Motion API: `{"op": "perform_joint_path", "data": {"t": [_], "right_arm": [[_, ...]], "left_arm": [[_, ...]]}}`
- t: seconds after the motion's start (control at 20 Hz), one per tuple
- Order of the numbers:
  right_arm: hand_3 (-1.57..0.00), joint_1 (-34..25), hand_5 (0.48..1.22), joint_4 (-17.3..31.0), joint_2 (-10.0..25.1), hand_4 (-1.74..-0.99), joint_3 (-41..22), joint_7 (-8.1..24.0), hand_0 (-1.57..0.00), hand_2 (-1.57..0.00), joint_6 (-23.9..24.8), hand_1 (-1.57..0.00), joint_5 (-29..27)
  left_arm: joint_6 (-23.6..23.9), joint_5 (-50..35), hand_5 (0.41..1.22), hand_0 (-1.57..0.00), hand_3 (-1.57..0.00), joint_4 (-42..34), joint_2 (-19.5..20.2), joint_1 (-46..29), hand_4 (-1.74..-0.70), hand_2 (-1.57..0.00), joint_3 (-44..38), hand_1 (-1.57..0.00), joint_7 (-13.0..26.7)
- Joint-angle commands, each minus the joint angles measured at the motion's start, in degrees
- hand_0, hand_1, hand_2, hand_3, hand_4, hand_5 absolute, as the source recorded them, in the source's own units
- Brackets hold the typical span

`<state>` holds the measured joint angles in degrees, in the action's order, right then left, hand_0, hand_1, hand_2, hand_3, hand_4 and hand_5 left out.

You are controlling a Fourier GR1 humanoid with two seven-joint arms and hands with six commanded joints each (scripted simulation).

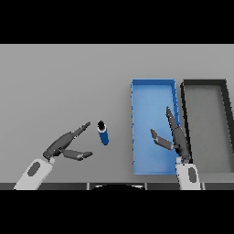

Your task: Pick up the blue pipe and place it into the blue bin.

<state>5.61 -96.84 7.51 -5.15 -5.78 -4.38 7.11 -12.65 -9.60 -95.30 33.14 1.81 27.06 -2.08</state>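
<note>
The left robot hand [64, 145] sits at lower left, fingers spread loosely, holding nothing, its fingertips just beside the blue pipe [103, 133]. The pipe is a short smooth cylinder with a dark open end, lying on the grey surface [64, 82] near centre. The right robot hand [176, 137], released too, hovers over the flat rectangular blue bin [153, 91]; a black bin [205, 83] sits beside it.

Bare bench [64, 82] lay all around the blue pipe [103, 133]. The right hand [176, 137] hung over the blue bin [153, 89], with the black bin [204, 83] just beside it.
</note>
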Motion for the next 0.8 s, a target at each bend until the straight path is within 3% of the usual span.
{"op": "perform_joint_path", "data": {"t": [0.0, 0.25, 0.45, 0.75], "right_arm": [[0.0, -0.04, 0.617, -0.33, -0.06, -1.263, -0.14, 0.17, 0.0, 0.0, -0.28, 0.0, -0.21], [0.0, -0.37, 0.615, -0.02, -0.44, -1.275, -0.01, 0.92, 0.0, 0.0, 0.13, 0.0, -0.11], [0.0, 0.85, 0.605, -0.99, -0.18, -1.274, 0.43, -0.15, 0.0, 0.0, -0.44, 0.0, -1.14], [0.0, 0.8, 0.598, -0.12, -0.16, -1.264, 0.55, -0.05, 0.0, 0.0, -0.18, 0.0, -0.68]], "left_arm": [[-0.15, 0.26, 0.447, 0.0, 0.0, 1.09, -1.61, 1.3, -1.11, 0.0, 0.74, 0.0, 0.44], [0.3, 3.23, 0.446, 0.0, 0.0, 5.7, -7.15, 3.81, -1.12, 0.0, 3.56, 0.0, 0.0], [-0.48, 2.16, 0.448, 0.0, 0.0, 9.83, -12.05, 7.14, -1.12, 0.0, 4.35, 0.0, 2.1], [0.44, 4.98, 0.477, 0.0, 0.0, 17.1, -17.33, 10.96, -1.09, 0.0, 5.04, 0.0, -2.66]]}}
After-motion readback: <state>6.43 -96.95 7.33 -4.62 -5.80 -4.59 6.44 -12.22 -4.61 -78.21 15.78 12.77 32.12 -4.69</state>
